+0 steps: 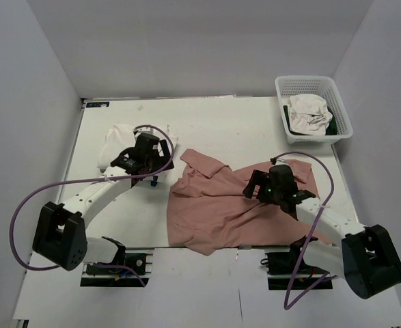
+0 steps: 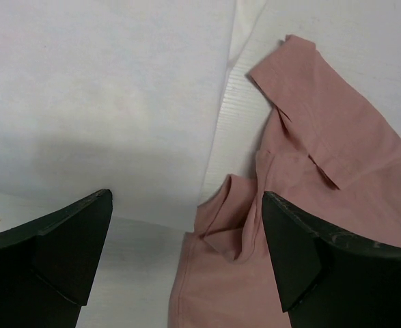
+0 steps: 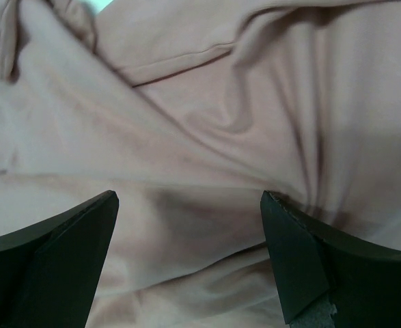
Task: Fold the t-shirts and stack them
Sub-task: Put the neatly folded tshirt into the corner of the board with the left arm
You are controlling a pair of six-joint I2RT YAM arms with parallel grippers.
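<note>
Sprawling pink t-shirt on white table amid plain pale walls (left and right jaws spread wide)

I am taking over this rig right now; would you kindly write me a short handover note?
Left hand: open, empty, at the left edge of the pink t-shirt.
Right hand: open, empty, just above the same shirt.
The pink t-shirt lies crumpled mid-table. A white t-shirt lies rear left, and a second white t-shirt is in the basket.
Done: no stack visible.
Left: fold the pink one, then stack everything.
</note>
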